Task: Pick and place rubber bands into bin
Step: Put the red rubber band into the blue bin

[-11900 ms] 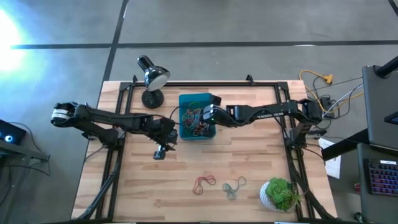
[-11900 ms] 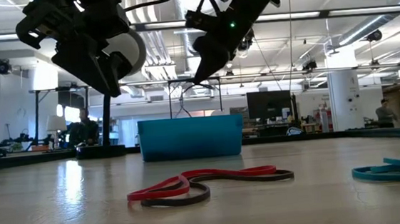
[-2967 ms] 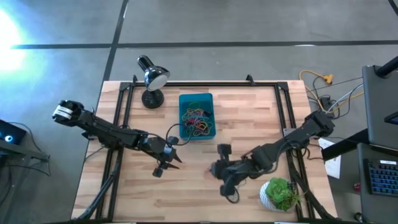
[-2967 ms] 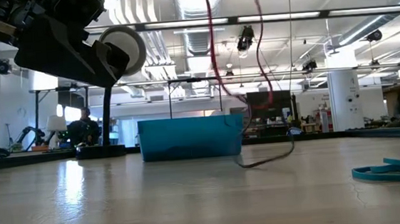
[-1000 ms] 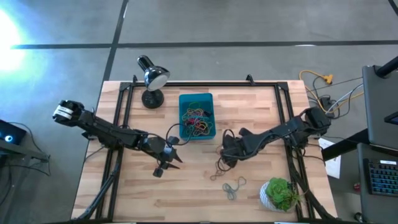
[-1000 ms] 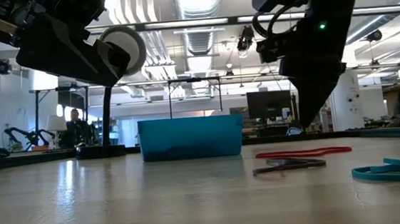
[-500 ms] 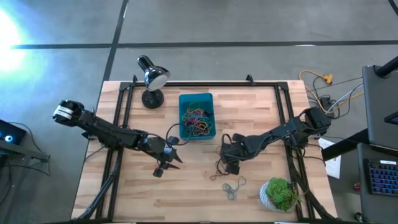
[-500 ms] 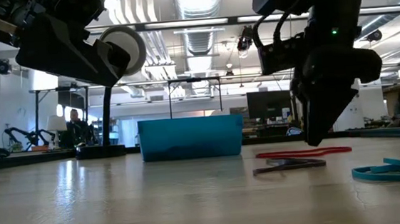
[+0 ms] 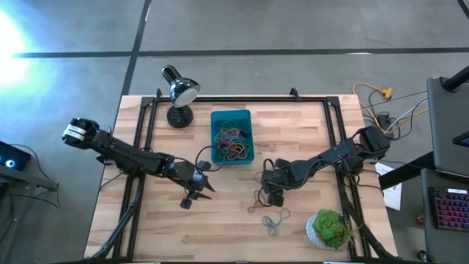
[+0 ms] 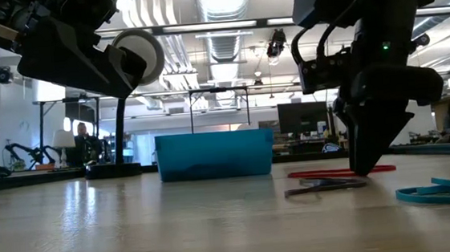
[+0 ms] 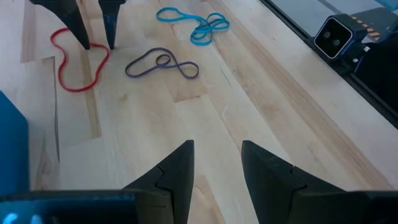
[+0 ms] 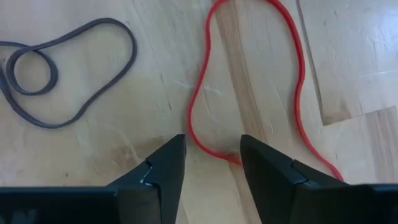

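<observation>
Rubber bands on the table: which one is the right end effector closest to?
The red rubber band. The right end effector is open with its fingers straddling the loop's end, while the dark band and the blue ones lie farther off.

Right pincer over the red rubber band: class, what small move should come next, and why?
Probably a short drop, then close. The right pincer stands open astride one strand of the red rubber band, its tips at or just above the wood. The band lies loose on the table, outside the bin. The left pincer waits open nearby.
</observation>
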